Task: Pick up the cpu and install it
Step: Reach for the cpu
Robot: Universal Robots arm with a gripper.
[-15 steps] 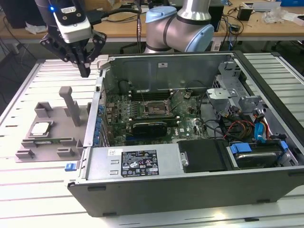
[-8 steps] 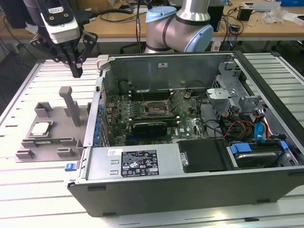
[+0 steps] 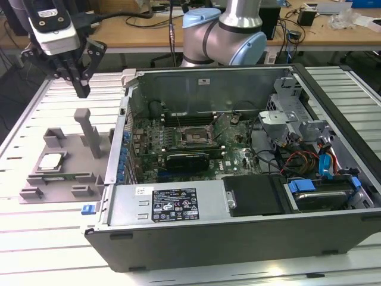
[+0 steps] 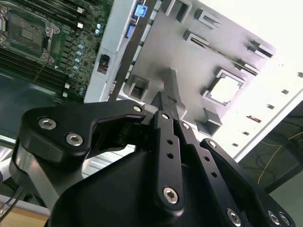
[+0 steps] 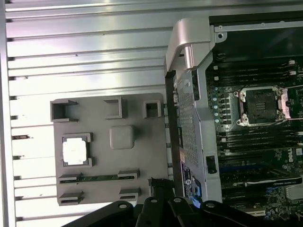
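**A:** Which step is judged to be in hand?

**B:** The pick-up, at its approach. The gripper [image 3: 81, 88] is seen in the upper left of the exterior view, hung in the air over the far part of the grey fixture [image 3: 76, 159]. Nothing is carried in it.

**A:** How is the claw held?

**B:** Its fingers appear to be brought together, tip against tip, with nothing clamped between them. The same is suggested in both wrist views.

**A:** Where is the cpu to be found?

**B:** The cpu [image 3: 51, 161] is laid flat in a square recess of the fixture, at the left middle of the exterior view. It is lower in the frame than the gripper and well apart from the fingertips, with its pale metal top turned upward. The fixture is set on the slatted table [image 3: 36, 256], just beside the open computer case [image 3: 238, 232].

**A:** Has anything of the installing been done?

**B:** Nothing, so far as can be judged. The socket [image 3: 189, 136], near the centre of the exterior view, is seen open and unfilled.

**A:** What is called for by the next move?

**B:** By judgement, the fingers would have to be parted, and the claw carried over the chip and squared to its edges. It would then have to be lowered so that the recess walls are not struck. The upright post [image 3: 89, 134] beside the recess would have to be cleared. Only a light grip on the thin edges seems warranted.
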